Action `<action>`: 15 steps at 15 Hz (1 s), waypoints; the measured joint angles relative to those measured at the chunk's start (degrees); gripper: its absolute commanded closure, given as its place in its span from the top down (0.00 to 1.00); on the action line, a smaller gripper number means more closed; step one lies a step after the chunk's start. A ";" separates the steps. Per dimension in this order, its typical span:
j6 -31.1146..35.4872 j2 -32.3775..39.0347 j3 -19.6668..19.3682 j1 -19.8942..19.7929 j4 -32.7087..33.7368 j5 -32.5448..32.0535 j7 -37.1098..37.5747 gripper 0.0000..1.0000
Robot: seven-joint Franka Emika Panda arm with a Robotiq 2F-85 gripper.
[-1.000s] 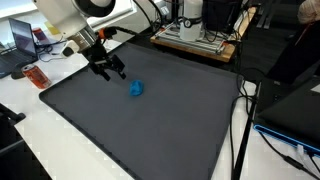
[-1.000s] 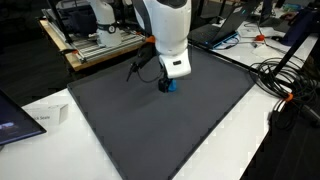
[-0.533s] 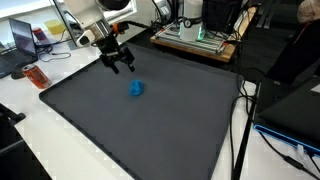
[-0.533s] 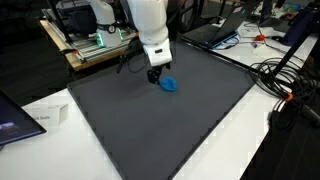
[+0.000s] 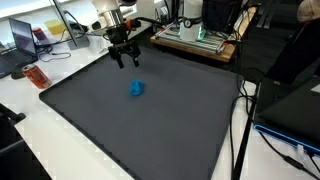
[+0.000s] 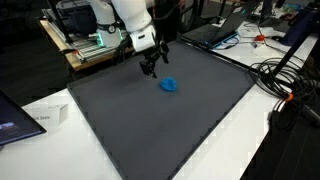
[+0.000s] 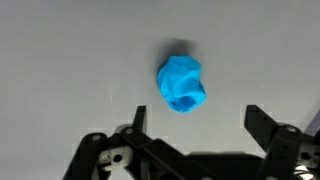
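A small blue crumpled object [image 5: 136, 88] lies on the dark grey mat [image 5: 150, 120], also seen in an exterior view [image 6: 169, 85] and in the wrist view [image 7: 181, 84]. My gripper [image 5: 124, 60] hangs open and empty above the mat, behind the blue object and well clear of it; it also shows in an exterior view [image 6: 152, 68]. In the wrist view the two black fingers [image 7: 200, 125] stand wide apart with nothing between them, the blue object lying beyond their tips.
A red can [image 5: 36, 76] stands on the white table beside the mat's corner. Equipment and cables [image 5: 200, 35] sit along the far edge. Cables [image 6: 285, 75] run on the table beside the mat. A laptop [image 6: 15, 115] lies near a corner.
My gripper has risen and pulled back away from the blue object toward the far edge of the mat. The blue object stays where it was on the mat.
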 measured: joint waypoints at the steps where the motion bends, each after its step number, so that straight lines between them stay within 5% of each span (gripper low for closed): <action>1: 1.95 -1.19 0.18 0.10 -1.78 2.20 -1.29 1.00; 7: 11.73 -7.74 1.70 1.59 -10.74 11.42 -4.72 1.00; 15: 20.14 -11.16 2.45 7.66 -17.49 9.12 11.27 1.00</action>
